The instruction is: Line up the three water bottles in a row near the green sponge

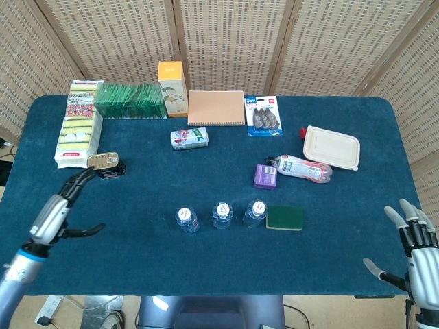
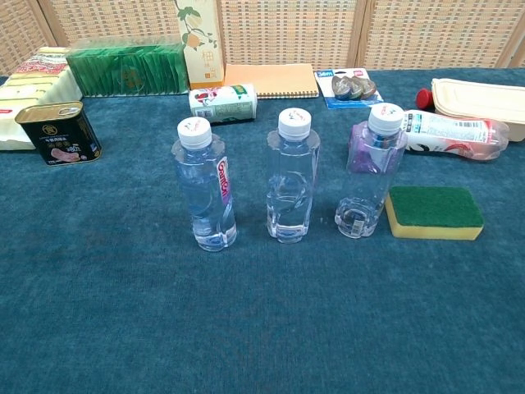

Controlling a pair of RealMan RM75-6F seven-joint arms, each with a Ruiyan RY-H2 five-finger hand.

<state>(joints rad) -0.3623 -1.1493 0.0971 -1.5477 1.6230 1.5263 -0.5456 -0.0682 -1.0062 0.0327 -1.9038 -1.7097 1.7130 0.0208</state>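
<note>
Three clear water bottles stand upright in a row: the left bottle point(image 2: 204, 187) point(image 1: 186, 219), the middle bottle point(image 2: 291, 178) point(image 1: 221, 214) and the right bottle point(image 2: 372, 174) point(image 1: 255, 212). The green sponge point(image 2: 434, 212) point(image 1: 285, 218) lies just right of the right bottle. My left hand point(image 1: 60, 211) hovers over the table's front left, fingers spread, holding nothing, well away from the bottles. At the front right corner my right hand point(image 1: 415, 245) is open over the table edge. Neither hand shows in the chest view.
A tin can point(image 2: 57, 134), a lying drink can point(image 2: 222, 102), a notebook point(image 1: 216, 107), green packets point(image 1: 130, 100), sponge packs point(image 1: 77, 125), a carton point(image 1: 171, 81), a purple box point(image 1: 265, 176), a lying pink bottle point(image 1: 304, 168) and a lunch box point(image 1: 332, 147) fill the back half.
</note>
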